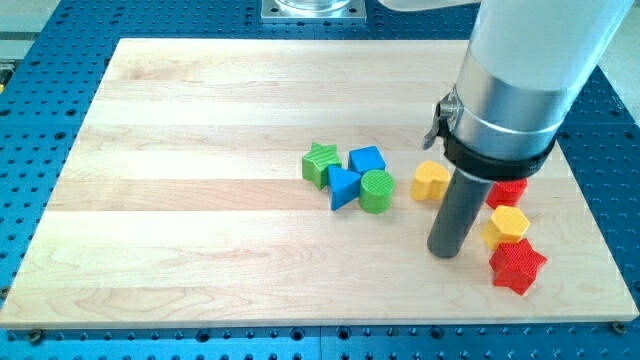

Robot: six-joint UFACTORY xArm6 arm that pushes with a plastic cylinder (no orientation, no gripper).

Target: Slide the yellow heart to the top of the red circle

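Note:
The yellow heart (431, 181) lies right of the board's centre. The red circle (511, 190) is to its right, partly hidden behind my arm, with most of it showing. My tip (445, 252) rests on the board below and slightly right of the yellow heart, left of a yellow hexagon (507, 225). The rod stands between the heart and the red circle.
A red star (517, 266) lies below the yellow hexagon. A cluster at the board's centre holds a green star (320, 163), a blue cube (367, 160), a blue triangle (343, 187) and a green cylinder (376, 191). The wooden board (200, 200) sits on a blue pegboard.

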